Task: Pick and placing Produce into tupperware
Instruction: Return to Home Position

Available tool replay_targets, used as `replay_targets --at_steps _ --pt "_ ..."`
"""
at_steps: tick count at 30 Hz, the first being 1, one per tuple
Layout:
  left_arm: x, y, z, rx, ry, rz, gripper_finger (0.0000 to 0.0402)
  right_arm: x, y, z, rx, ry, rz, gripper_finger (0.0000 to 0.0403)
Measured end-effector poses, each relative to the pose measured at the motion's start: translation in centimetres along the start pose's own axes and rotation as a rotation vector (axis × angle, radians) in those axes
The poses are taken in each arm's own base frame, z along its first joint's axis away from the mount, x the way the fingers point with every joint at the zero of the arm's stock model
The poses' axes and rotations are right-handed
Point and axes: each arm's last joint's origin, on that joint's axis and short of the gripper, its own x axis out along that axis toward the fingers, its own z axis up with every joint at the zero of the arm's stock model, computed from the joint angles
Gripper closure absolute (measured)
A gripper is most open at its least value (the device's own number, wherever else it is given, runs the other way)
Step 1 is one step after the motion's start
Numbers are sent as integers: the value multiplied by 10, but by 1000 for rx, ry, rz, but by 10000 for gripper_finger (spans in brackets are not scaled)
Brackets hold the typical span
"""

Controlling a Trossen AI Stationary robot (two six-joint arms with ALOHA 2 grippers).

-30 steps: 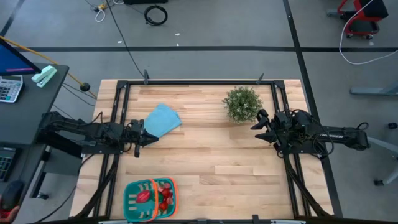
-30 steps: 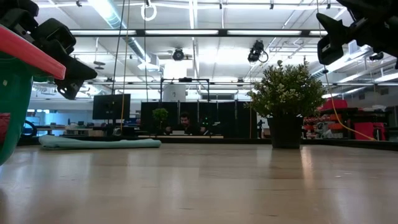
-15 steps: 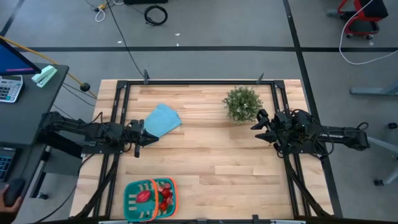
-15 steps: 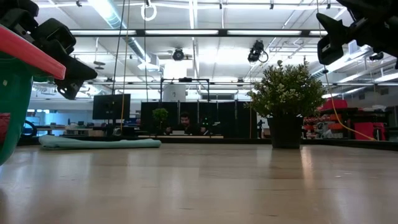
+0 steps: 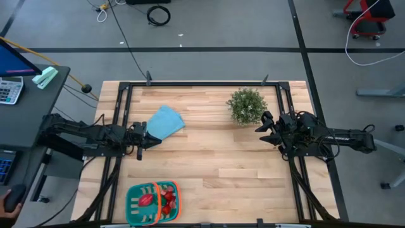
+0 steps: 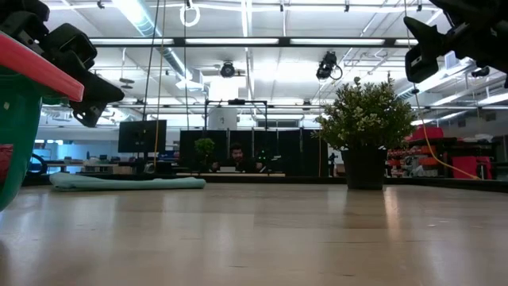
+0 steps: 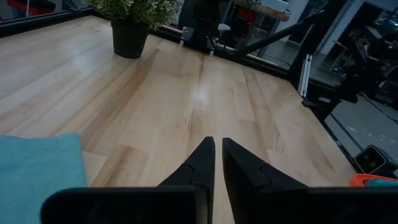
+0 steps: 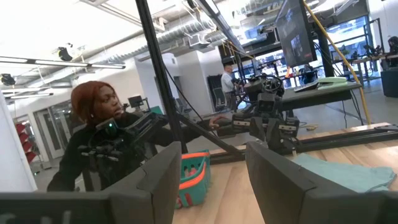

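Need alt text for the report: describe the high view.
Tupperware holding red produce sits lower-left on the table; left gripper, shut, is beside a blue cloth, right gripper, open, beside a potted plant.

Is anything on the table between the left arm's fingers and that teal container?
Nothing visible. Only bare table lies between the left gripper and the tupperware; the blue cloth lies on the gripper's other side.

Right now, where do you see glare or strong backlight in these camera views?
Low view: ceiling lights throw a pale sheen along the table, and the potted plant is backlit. Left wrist view: a glare patch on the wood. Right wrist view: the ceiling washes out white. High view: even light, no glare.
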Motion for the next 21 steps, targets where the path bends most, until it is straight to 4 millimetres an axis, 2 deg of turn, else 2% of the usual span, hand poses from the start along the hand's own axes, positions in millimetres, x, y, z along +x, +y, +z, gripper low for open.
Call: replay_targets --at_steps 14,21 --pt "0 0 0 -1 0 0 376 0 0 0 0 0 0 215" --pt "0 0 0 0 0 0 369 0 0 0 0 0 0 215"
